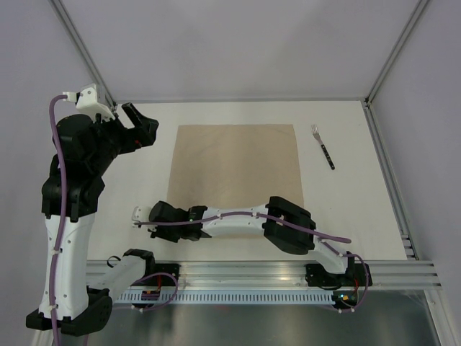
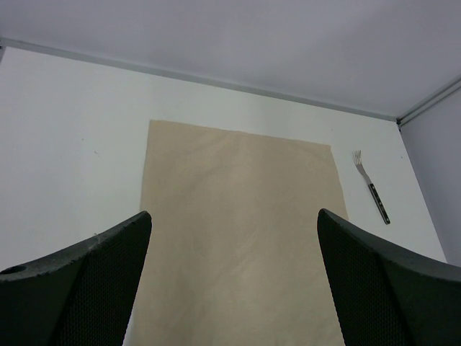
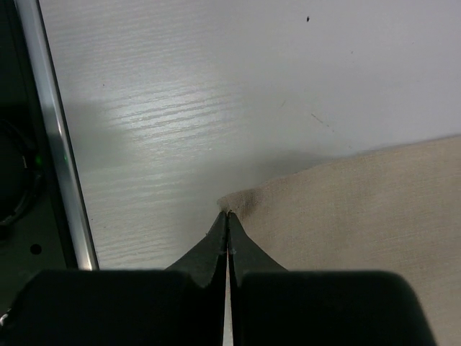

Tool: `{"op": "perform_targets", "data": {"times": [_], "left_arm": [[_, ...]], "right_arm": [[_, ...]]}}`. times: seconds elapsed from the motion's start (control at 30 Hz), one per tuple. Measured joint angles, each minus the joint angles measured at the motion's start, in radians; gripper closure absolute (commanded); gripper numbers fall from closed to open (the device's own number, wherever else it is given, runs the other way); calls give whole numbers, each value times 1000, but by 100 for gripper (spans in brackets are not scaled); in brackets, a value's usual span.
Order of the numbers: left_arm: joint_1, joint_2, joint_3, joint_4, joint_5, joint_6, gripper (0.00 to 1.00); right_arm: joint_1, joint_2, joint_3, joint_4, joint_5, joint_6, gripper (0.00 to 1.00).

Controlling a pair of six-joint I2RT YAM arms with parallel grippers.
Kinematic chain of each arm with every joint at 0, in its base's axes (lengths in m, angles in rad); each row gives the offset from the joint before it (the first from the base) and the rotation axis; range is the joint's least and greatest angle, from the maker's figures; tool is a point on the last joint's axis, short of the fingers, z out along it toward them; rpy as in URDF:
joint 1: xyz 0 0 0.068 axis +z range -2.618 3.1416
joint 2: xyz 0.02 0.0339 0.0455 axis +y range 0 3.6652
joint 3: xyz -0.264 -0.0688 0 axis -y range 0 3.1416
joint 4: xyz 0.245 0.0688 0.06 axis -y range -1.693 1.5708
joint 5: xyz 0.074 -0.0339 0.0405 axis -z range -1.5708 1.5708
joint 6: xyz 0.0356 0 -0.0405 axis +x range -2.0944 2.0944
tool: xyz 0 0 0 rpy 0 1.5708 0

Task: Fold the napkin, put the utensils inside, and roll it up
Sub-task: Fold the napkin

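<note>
- Napkin (image 1: pixel 234 166) lies flat and unfolded on the middle of the table (image 1: pixel 346 216), with no crease showing.
- Right claw (image 3: pixel 227 216) is low at the cloth's near-left corner. Its jaws are pressed together, pinching that corner's tip. The rest of the cloth runs away to the far right of it.
- Judgement: the fold turns on carrying this corner toward the far side.
- Left claw (image 1: pixel 142 122) is raised off the far-left corner, spread wide and holding nothing. It is well apart from the cloth, so the right arm is the nearer one.
- Fork (image 1: pixel 323 146) is the only utensil in view. It lies beyond the far-right corner, apart from the cloth, with its long axis roughly near-to-far and its tines pointing away.
- No brand, label or writing can be read.
</note>
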Motion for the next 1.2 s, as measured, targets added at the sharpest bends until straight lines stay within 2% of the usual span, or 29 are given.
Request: {"op": "perform_targets", "data": {"times": [0.47,1.2], "left_arm": [[0,0,-5,0,2,0,0],[0,44,-25,32,56,0,1]], "right_arm": [[-49,-66,4,-2,36,-2,100],[-423,-274,-193,7,51,-21,100]]}}
